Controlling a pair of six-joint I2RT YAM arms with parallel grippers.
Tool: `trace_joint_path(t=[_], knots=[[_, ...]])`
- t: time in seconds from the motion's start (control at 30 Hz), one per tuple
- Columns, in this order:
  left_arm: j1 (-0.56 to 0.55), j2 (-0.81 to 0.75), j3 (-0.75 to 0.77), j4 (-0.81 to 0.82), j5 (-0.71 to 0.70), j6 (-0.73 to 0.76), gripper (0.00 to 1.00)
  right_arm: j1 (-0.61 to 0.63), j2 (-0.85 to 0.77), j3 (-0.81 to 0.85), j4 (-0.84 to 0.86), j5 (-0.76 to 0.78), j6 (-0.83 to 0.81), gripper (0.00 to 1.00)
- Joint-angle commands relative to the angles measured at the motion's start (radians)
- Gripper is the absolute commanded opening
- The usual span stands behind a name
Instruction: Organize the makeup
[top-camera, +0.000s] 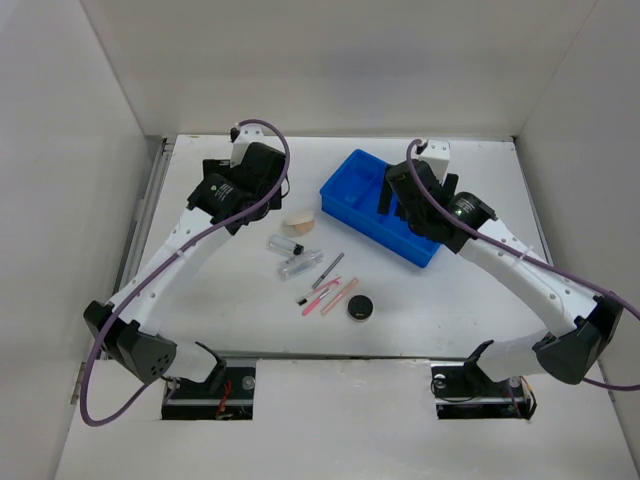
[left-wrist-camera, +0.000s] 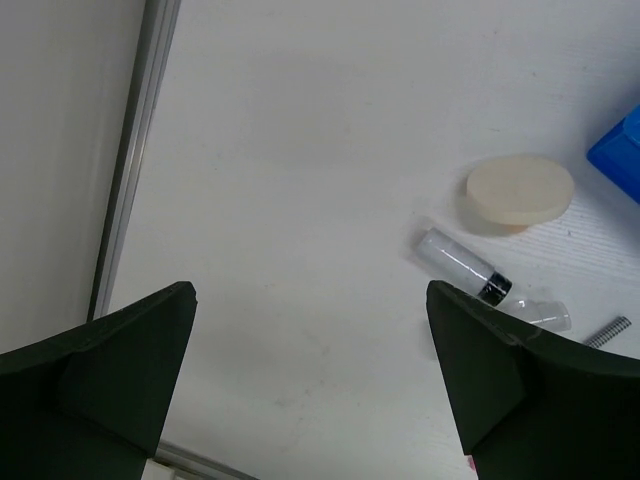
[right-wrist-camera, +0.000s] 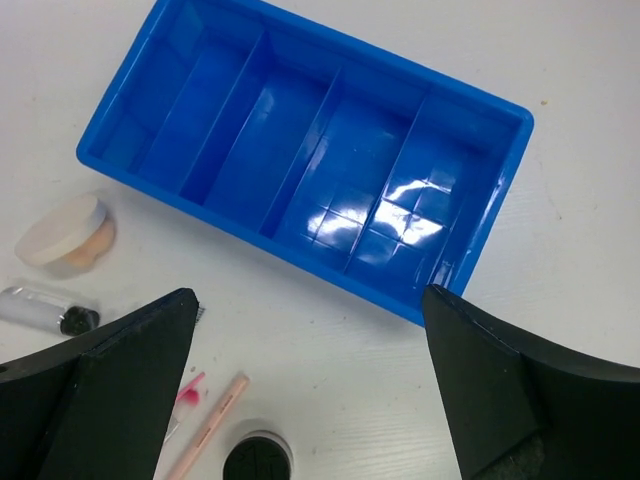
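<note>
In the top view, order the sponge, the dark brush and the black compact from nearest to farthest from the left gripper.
1. Sponge, just right of the left gripper.
2. Dark brush, mid-table.
3. Black compact, toward the near edge.

Robot lab test cell, not a home or a shop.

A bare white table (top-camera: 230, 300) is boxed in by plain white panels (top-camera: 330, 60) at 9, 12 and 3 o'clock. Two white arms are bolted at its near edge, the left arm (top-camera: 170, 260) based at 7 o'clock and the right arm (top-camera: 510, 260) at 5, both trailing purple cables (top-camera: 266, 122). A metal rail (left-wrist-camera: 131, 150) lines the 9 o'clock edge. A blue tray (top-camera: 350, 185) and small makeup pieces (top-camera: 298, 223) lie on the table.
</note>
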Motion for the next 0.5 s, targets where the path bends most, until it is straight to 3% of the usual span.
trace_joint_path(t=[0.0, 0.17, 0.23, 0.37, 0.4, 0.47], knots=[[0.0, -0.037, -0.018, 0.0, 0.045, -0.027, 1.0, 0.006, -0.033, -0.008, -0.003, 0.007, 0.058, 1.0], [0.0, -0.057, -0.027, -0.011, 0.054, -0.027, 1.0, 0.006, -0.033, 0.012, 0.008, -0.079, 0.09, 1.0], [0.0, -0.075, -0.016, -0.032, 0.042, -0.027, 1.0, 0.006, -0.042, 0.012, 0.017, -0.099, 0.212, 1.0], [0.0, -0.097, 0.002, -0.077, 0.031, -0.055, 1.0, 0.006, -0.042, 0.024, 0.065, -0.29, 0.336, 1.0], [0.0, -0.109, 0.002, -0.089, 0.031, -0.066, 1.0, 0.006, -0.03, 0.0, 0.088, -0.409, 0.352, 1.0], [0.0, -0.12, 0.002, -0.098, 0.031, -0.076, 1.0, 0.017, -0.03, -0.061, 0.173, -0.487, 0.432, 1.0]])
